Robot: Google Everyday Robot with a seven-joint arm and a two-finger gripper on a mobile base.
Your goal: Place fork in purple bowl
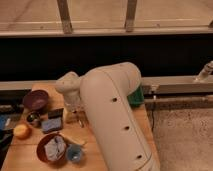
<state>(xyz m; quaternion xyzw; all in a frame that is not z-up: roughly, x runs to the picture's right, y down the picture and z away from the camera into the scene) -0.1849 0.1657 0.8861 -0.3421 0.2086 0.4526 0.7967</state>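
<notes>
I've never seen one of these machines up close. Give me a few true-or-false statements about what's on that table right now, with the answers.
1. The fork lies in the purple bowl. False: the bowl looks empty; the fork lies on the table under the gripper.
2. The gripper hangs open, right of the purple bowl. True.
3. The reddish-brown bowl holds a grey cloth. True.
4. The blue cup stands in the purple bowl. False: it stands beside the reddish-brown bowl.

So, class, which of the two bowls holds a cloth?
The reddish-brown bowl at the front, with a grey cloth inside; the purple bowl behind it looks empty. The gripper hangs over the table beside the purple bowl.
</notes>
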